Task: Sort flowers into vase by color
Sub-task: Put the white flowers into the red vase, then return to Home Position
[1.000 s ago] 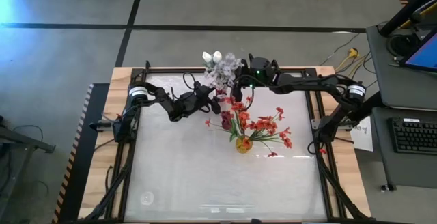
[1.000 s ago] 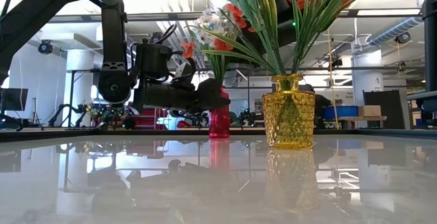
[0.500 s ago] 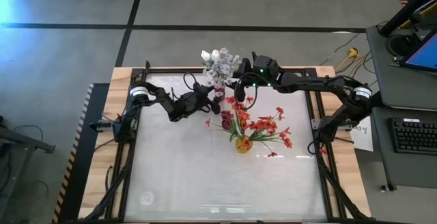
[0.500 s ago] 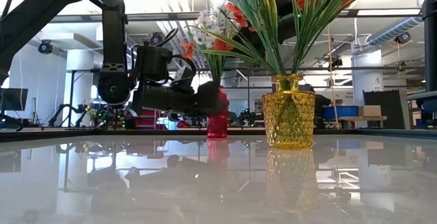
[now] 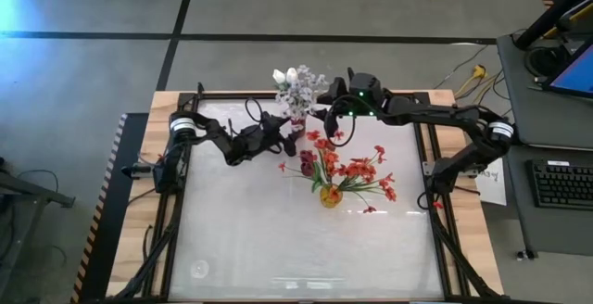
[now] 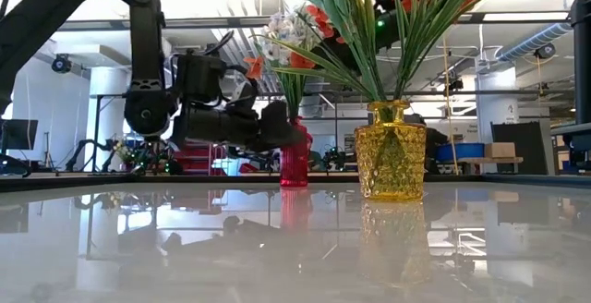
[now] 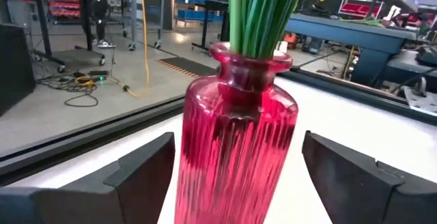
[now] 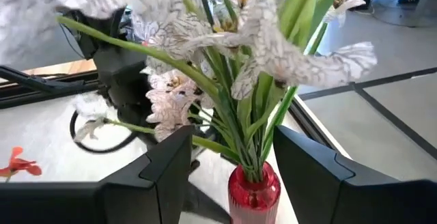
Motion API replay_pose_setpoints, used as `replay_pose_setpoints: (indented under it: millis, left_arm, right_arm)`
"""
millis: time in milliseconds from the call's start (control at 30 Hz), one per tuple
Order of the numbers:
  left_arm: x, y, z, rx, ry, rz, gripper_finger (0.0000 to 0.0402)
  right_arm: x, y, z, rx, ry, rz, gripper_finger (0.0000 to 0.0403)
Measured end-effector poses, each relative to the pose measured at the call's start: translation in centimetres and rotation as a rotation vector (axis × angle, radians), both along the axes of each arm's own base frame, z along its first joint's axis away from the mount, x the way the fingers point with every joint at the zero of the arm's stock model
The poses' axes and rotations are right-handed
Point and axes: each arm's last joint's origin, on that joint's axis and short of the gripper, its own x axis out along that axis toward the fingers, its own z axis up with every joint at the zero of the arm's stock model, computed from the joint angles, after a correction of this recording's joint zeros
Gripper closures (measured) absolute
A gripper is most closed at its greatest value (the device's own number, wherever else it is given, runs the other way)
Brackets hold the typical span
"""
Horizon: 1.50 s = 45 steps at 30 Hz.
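A red glass vase (image 7: pixel 235 142) stands near the table's far edge and holds white flowers (image 5: pixel 296 89) on green stems (image 7: pixel 259 9). My left gripper (image 5: pixel 289 135) is level at the vase's left, open, with one finger (image 7: pixel 143 173) on either side of the body and a gap on both sides. My right gripper (image 8: pixel 235 162) hovers part open to the right of the white blossoms (image 8: pixel 273 53), its fingers standing apart from the stems. A yellow vase (image 6: pixel 390 151) at mid-table holds red-orange flowers (image 5: pixel 357 170) and dark red tulips (image 5: pixel 306 160).
The glossy white tabletop (image 5: pixel 278 239) lies bare on the near half. A wooden frame (image 5: pixel 139 202) rims the table. The leaves of the yellow vase's bunch (image 6: pixel 332 26) spread wide toward the red vase (image 6: pixel 295 160). A desk with a keyboard (image 5: pixel 561 182) stands off to the right.
My right gripper has drawn back from the white flowers toward the table's right edge and risen a little. The white bunch has swung back slightly toward the left and stands more upright over the red vase.
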Motion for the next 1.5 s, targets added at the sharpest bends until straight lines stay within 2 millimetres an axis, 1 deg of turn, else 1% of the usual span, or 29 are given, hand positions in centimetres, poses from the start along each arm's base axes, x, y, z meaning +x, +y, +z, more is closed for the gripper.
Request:
replay_pose_setpoints:
  millis: [133,467,667,867,1033,1167,1367,1500]
  left_arm:
    - [-1.1,-0.4,0.5,-0.002,0.004,0.0,0.0097]
    - [-3.6,-1.3,2.7,0.044,-0.007,-0.003,0.0097]
    - [-5.1,-1.9,3.0,0.024,-0.008,-0.006,0.0097]
    - [-6.6,-3.5,4.0,-0.018,-0.058,-0.136,0.0097]
    - [-8.1,-5.2,5.6,-0.051,-0.107,-0.217,0.0098]
    - [-9.0,-6.5,7.3,-0.042,-0.15,-0.268,0.0109]
    - [-10.3,-7.7,9.3,-0.056,-0.111,-0.319,0.0126]
    - [-11.2,-8.4,11.1,-0.029,-0.085,-0.357,0.0153]
  right_arm:
    - [-0.3,0.2,0.3,0.002,0.006,-0.007,0.0204]
    - [-0.7,0.3,1.0,-0.011,-0.009,-0.014,0.0204]
    - [-1.4,0.6,1.5,-0.004,0.013,-0.029,0.0204]
    - [-2.8,1.1,2.6,-0.027,0.05,-0.097,0.0204]
    - [-4.0,1.5,3.4,-0.046,0.073,-0.132,0.0204]
    - [-4.9,2.0,4.1,-0.084,0.091,-0.119,0.0204]
    - [-6.8,3.1,5.9,-0.132,0.068,-0.108,0.0204]
    - [-8.3,3.8,6.6,-0.145,0.053,-0.108,0.0204]
